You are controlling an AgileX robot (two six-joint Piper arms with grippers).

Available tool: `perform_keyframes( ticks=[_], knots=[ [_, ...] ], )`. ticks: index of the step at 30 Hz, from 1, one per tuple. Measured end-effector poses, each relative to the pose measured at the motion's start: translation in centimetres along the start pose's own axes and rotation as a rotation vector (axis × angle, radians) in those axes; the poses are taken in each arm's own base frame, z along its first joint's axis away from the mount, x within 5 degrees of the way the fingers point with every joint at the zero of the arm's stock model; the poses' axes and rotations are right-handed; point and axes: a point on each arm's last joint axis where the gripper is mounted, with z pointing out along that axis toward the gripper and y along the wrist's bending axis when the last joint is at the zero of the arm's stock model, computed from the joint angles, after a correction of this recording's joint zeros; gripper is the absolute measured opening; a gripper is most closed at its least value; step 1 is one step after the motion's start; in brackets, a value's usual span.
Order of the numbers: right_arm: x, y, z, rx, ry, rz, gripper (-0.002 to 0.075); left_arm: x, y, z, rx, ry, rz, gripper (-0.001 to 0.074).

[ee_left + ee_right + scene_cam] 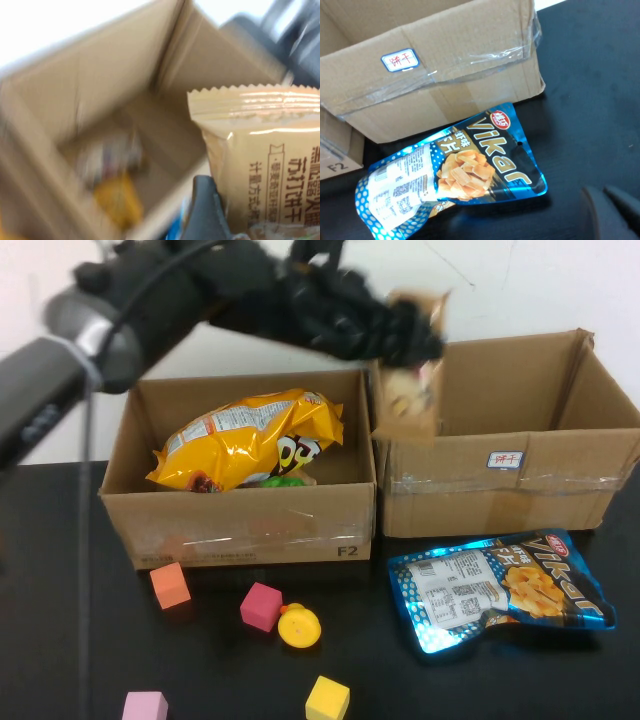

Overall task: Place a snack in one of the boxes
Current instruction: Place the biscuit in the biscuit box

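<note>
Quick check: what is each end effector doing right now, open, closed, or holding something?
Left end effector: closed on the beige snack packet, above the right box.
Right end effector: above the table by the blue snack bag; closed and empty.

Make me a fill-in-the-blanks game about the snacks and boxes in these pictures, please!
1. The left gripper holds a tan snack packet over the ____ box.
2. The yellow chip bag lies inside the ____ box.
3. The blue Vikar bag lies on the black ____.
4. The right gripper hangs near the ____ bag.

Missing words: right; left; table; blue
</note>
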Motion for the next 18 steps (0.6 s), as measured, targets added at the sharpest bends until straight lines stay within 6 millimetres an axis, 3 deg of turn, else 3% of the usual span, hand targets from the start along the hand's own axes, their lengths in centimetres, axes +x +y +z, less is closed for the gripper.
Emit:
perform_keyframes(
  ticks=[4,7,11,14,18],
  knots=[
    [0.0,0.0,0.0,0.000,0.000,0.000,-0.0001,-1.8,-1.1,2.4,-0.012,-0.164,0.055,0.0439],
    [0.0,0.0,0.0,0.001,-0.005,-0.002,-0.0001,-2.2,-0.8,4.8,-0.071,-0.285,0.080,0.0439],
    [-0.1,0.0,0.0,0.002,-0.012,-0.008,-0.0001,-1.6,0.7,7.6,-0.190,-0.398,0.143,0.0439],
    [-0.1,0.0,0.0,0.002,-0.014,-0.018,-0.0001,-0.2,1.8,9.7,-0.227,-0.383,0.179,0.0440],
    [0.0,0.0,0.0,0.001,-0.004,-0.038,-0.0001,1.7,3.0,11.9,-0.236,-0.334,0.177,0.0622]
  ],
)
